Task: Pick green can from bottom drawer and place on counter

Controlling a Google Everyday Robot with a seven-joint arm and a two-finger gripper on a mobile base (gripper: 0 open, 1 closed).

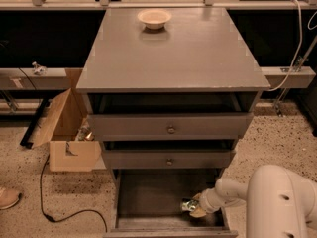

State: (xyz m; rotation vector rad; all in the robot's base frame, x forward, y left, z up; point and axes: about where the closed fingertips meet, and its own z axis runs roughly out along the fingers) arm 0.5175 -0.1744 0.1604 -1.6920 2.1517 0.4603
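Note:
The green can [187, 205] lies on the grey floor of the open bottom drawer [148, 197], near its front right corner. My gripper [197, 209] reaches into the drawer from the right on a white arm [277, 202] and is closing on the can. The counter [171, 53] is the flat grey top of the cabinet above.
A small cream bowl [154, 18] sits at the back of the counter. Two upper drawers with round knobs [171, 130] are slightly open above the bottom drawer. An open cardboard box [67, 128] and a black cable [54, 212] lie on the speckled floor to the left.

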